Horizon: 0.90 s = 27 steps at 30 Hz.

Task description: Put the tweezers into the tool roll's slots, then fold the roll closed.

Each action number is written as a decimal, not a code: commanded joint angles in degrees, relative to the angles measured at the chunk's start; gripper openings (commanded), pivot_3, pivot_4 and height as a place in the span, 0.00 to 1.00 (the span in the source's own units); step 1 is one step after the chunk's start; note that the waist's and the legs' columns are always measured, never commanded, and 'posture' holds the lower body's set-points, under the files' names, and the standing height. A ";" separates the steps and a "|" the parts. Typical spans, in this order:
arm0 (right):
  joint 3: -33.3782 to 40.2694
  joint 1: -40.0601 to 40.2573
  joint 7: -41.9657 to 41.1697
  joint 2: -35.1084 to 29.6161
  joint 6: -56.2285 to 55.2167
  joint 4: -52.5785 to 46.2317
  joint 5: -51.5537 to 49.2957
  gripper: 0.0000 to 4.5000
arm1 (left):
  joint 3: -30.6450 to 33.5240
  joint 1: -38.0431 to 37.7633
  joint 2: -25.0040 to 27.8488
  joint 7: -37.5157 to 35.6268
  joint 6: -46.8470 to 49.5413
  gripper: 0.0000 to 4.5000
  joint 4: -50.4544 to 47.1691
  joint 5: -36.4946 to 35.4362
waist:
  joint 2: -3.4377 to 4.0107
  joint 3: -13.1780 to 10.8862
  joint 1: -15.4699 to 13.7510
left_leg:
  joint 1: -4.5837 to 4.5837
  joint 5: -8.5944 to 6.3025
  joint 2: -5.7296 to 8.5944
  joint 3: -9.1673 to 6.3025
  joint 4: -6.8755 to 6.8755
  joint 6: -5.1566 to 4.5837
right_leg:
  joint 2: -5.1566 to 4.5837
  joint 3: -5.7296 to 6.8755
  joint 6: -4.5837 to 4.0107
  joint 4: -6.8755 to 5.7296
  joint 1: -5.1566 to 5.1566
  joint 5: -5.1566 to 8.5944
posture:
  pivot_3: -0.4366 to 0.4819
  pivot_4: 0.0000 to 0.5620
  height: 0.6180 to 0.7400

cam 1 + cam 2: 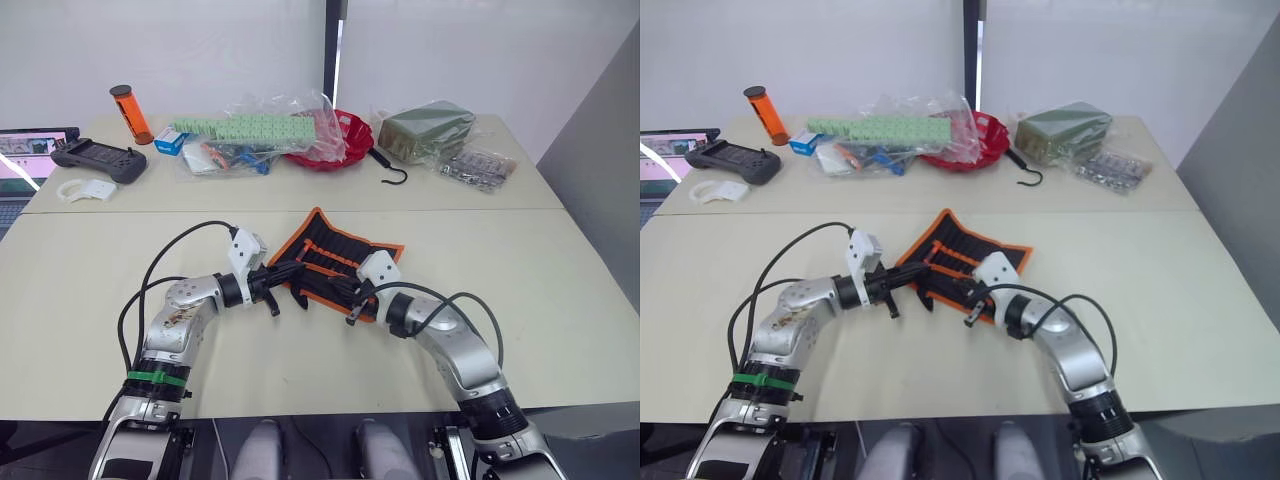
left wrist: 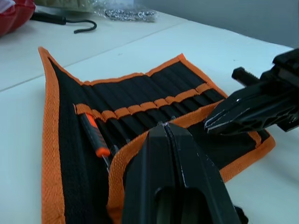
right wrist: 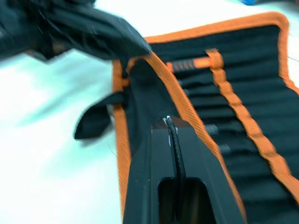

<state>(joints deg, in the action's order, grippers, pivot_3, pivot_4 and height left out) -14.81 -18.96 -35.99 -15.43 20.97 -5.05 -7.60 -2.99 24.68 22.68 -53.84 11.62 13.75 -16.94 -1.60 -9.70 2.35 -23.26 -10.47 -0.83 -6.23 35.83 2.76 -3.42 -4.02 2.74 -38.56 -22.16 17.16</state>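
Note:
The tool roll (image 1: 338, 252) lies open in the middle of the table, black with orange trim. Its near flap (image 2: 140, 144) is folded up over the lower part of the slots (image 2: 140, 114). Dark tweezers ends (image 3: 215, 128) and one orange-handled tool (image 2: 92, 135) sit in the slots. My left gripper (image 1: 284, 276) is shut on the flap's orange edge at the roll's near left corner. My right gripper (image 1: 342, 290) is shut on the same flap a little to the right. The black strap (image 3: 93, 122) trails off the roll's edge.
At the back of the table are a red bowl (image 1: 345, 140), a black hook (image 1: 392, 172), clear bags with green strips (image 1: 250, 128), a bagged green box (image 1: 425, 130), an orange cylinder (image 1: 130, 112), a black controller (image 1: 98, 158) and a laptop (image 1: 25, 160).

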 commanded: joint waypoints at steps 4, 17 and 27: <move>-2.08 -2.02 1.82 2.34 -3.45 4.98 3.41 0.00 | -3.38 4.19 -1.79 3.39 -8.27 0.01 8.72 7.49 | 0.00 0.00 -0.50 | -0.04 0.00 0.03 0.00 0.01 0.00 | -0.01 0.00 0.00 0.02 0.00 0.00 | 0.48 0.27 1.00; 2.09 2.34 9.81 0.74 -5.17 7.10 7.03 0.00 | -6.85 5.49 -4.30 5.80 -10.21 0.01 17.45 13.08 | 0.03 0.10 -1.42 | 0.15 0.00 0.05 0.00 0.07 0.00 | -0.03 0.00 0.01 0.04 0.24 0.00 | 0.48 0.27 1.00; 4.41 4.52 11.00 -1.67 -5.32 5.22 6.78 0.00 | -4.91 5.41 -3.86 6.68 -9.30 0.01 18.17 11.24 | 0.12 0.26 -1.27 | 0.95 0.00 0.01 0.00 -0.18 0.00 | -0.01 0.02 0.38 0.48 1.12 0.22 | 0.48 0.27 1.00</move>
<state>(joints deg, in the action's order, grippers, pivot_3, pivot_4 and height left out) -12.06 -15.38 -25.27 -16.10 15.07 -0.05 -1.26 -8.94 31.53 17.92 -48.04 0.09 30.00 -6.26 -1.48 -9.44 1.08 -22.31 -10.47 -0.83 -6.22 35.66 2.76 -3.43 -3.99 3.12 -38.08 -21.04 17.38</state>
